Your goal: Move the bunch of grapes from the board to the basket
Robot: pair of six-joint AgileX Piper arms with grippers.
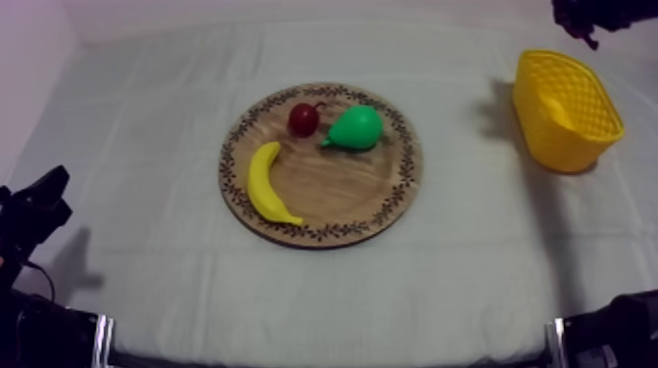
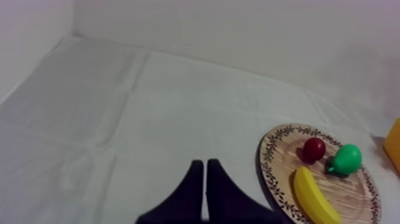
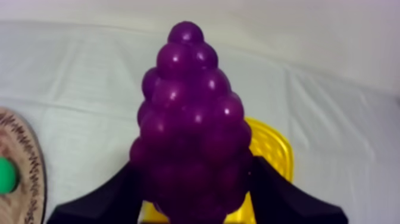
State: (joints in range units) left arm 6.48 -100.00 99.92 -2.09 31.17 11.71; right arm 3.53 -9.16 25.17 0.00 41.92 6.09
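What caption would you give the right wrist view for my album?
Right gripper shut on the bunch of grapes, with the yellow basket just behind it.

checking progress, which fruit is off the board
The grapes, gripped by the right gripper near the basket; banana, pear and small red fruit lie on the board.

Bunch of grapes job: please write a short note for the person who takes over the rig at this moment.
Left pincer: shut on nothing, low at the table's left side.
Right pincer: shut on the bunch of grapes, held over the yellow basket.
Wooden board: holds banana, pear, small red fruit.
Done: grapes are off the board.
Left: release them into the basket.
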